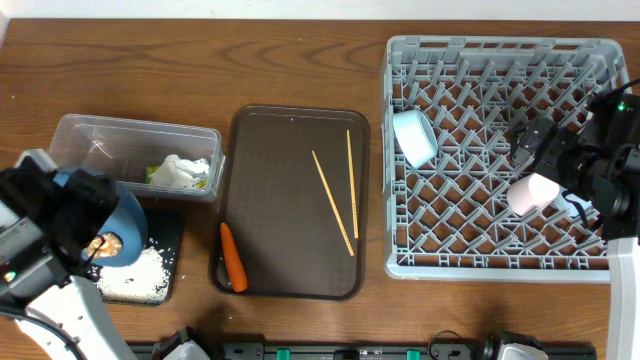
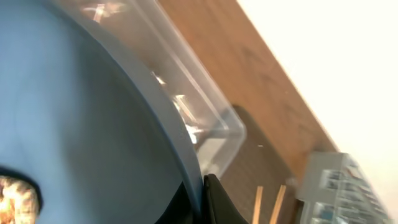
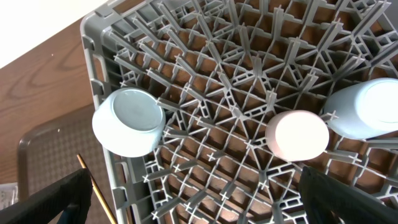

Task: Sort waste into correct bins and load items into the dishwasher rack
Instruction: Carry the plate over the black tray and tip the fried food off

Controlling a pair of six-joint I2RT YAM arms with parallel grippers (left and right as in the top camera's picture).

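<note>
this looked like a lab bench staged as a dish station: a brown wooden tabletop [image 1: 200,70] held a large square grey plastic dishwasher rack [image 1: 500,45] at right, with a black equipment rail [image 1: 330,351] along the near edge.

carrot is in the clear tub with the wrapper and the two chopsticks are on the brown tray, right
Not quite. The overhead view shows the carrot on the brown tray, near its lower left corner, not in the clear tub. The wrapper is in the tub and the two chopsticks are on the brown tray.
</note>
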